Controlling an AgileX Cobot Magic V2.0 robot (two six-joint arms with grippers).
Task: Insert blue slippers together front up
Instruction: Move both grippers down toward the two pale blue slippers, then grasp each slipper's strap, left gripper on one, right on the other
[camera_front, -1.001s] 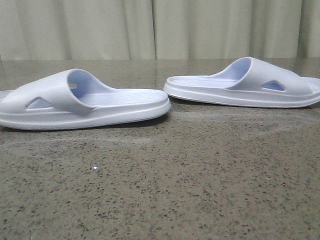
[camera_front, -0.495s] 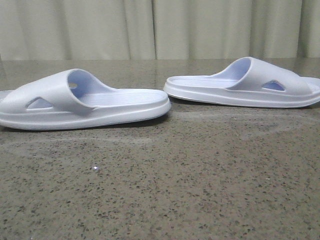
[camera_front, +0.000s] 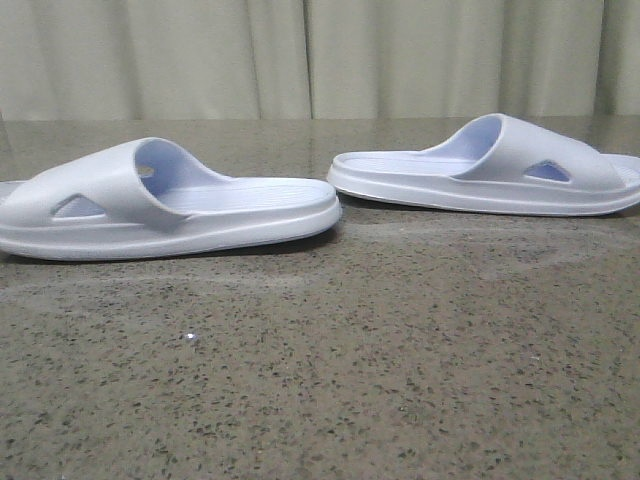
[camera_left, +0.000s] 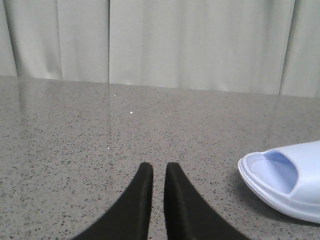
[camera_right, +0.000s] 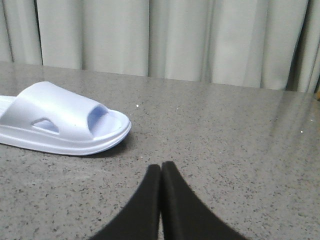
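Two pale blue-white slippers lie flat on the speckled stone table, soles down, heels facing each other. In the front view the left slipper (camera_front: 170, 200) has its strap to the left and the right slipper (camera_front: 490, 165) has its strap to the right. My left gripper (camera_left: 159, 167) is all but shut with a thin gap, empty, low over the table, with a slipper's toe end (camera_left: 290, 180) off to one side. My right gripper (camera_right: 161, 166) is shut and empty, clear of a slipper's toe (camera_right: 60, 117). Neither gripper shows in the front view.
The grey-brown speckled tabletop (camera_front: 330, 380) stretches in front of the slippers. A pale pleated curtain (camera_front: 320, 60) hangs behind the table's far edge.
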